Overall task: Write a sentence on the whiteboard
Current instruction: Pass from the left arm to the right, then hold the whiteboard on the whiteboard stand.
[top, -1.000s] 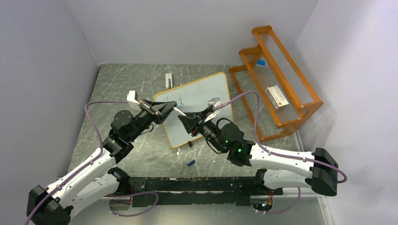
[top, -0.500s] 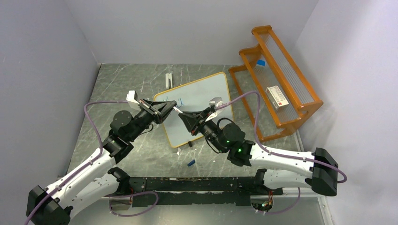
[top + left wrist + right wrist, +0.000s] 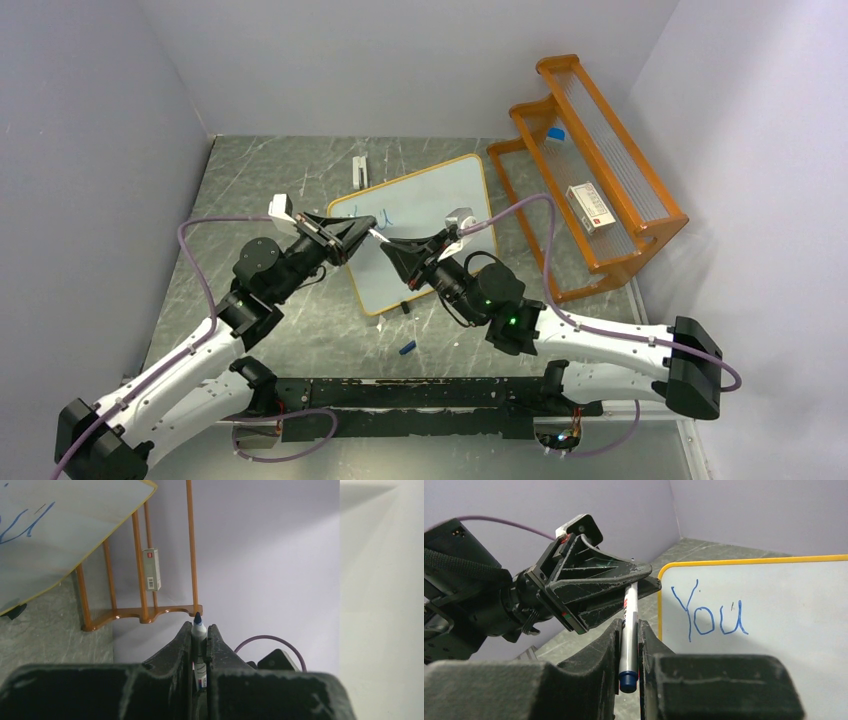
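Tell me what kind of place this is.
Probably a robotics test cell: plain walls box in a marbled table, a left arm and right arm are mounted at its near edge, and props, a whiteboard and an orange rack, sit on it.

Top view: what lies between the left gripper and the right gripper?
A marker, clamped by the left gripper and right gripper, over the whiteboard; clearest in the right wrist view.

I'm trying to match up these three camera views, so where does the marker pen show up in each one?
Top external: centre; the marker spans the left gripper and right gripper, over the whiteboard's left side.
Left wrist: bottom centre, blue tip up, between its fingers.
Right wrist: lower centre, between its fingers, reaching the left gripper.
Shared landmark: the whiteboard's blue writing.
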